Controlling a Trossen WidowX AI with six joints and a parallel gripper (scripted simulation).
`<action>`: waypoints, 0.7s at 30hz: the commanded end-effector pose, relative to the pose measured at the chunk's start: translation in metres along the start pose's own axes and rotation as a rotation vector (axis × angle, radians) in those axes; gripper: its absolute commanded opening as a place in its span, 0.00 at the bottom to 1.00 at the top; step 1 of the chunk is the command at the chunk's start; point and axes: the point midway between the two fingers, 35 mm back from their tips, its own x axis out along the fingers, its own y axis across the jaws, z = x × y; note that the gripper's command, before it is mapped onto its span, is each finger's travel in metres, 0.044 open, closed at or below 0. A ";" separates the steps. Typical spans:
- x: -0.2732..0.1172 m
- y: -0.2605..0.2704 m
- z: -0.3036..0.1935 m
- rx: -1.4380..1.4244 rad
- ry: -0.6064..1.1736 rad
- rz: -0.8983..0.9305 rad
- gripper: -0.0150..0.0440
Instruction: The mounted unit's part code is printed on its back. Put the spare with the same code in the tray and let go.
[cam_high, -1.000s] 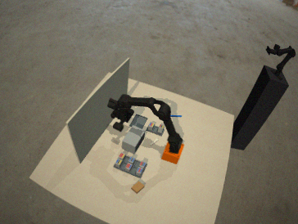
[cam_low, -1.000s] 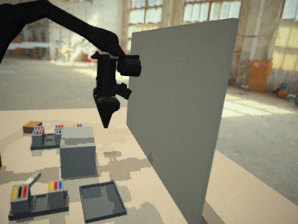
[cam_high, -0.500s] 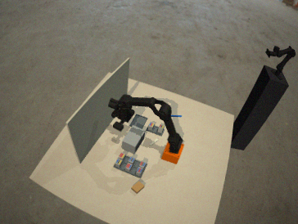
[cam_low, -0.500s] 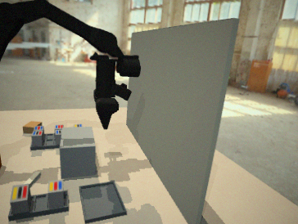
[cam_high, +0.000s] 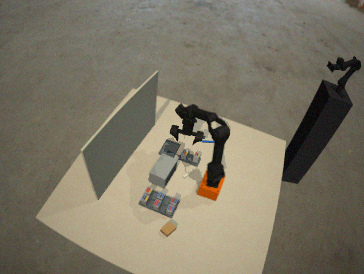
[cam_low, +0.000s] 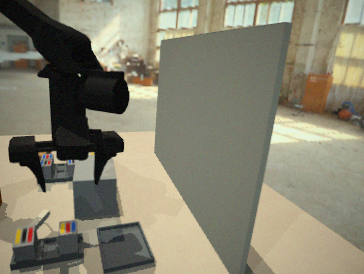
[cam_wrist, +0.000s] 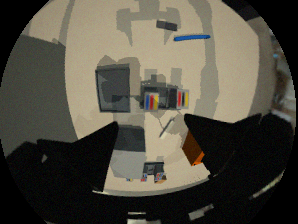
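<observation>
My gripper (cam_high: 185, 140) (cam_low: 70, 187) (cam_wrist: 151, 120) is open and empty, fingers down, high above the small rack (cam_low: 50, 261) and the tray. In the small rack stand two grey spares: one (cam_low: 25, 242) (cam_wrist: 182, 99) striped yellow, black and red, the other (cam_low: 68, 236) (cam_wrist: 151, 101) yellow, red and blue. The dark square tray (cam_high: 171, 148) (cam_low: 125, 245) (cam_wrist: 113, 89) beside it is empty. A large grey box (cam_high: 163, 170) (cam_low: 95, 198) (cam_wrist: 129, 163), seemingly the mounted unit, stands behind; its code is not readable. A larger rack (cam_high: 159, 202) holds several striped spares.
A tall grey panel (cam_high: 122, 135) (cam_low: 215, 125) (cam_wrist: 32, 95) stands along one side. A blue stick (cam_high: 208, 141) (cam_wrist: 192, 37), a dark block (cam_wrist: 166, 25), a pale stick (cam_wrist: 167, 128) and a tan block (cam_high: 168, 228) lie about. The arm's orange base (cam_high: 210, 189) (cam_wrist: 192, 150) is near the racks.
</observation>
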 end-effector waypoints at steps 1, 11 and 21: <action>0.002 -0.018 0.005 0.141 -0.003 0.001 1.00; 0.025 -0.013 0.001 0.141 -0.003 0.002 0.82; 0.042 -0.010 -0.003 0.141 -0.002 0.002 0.76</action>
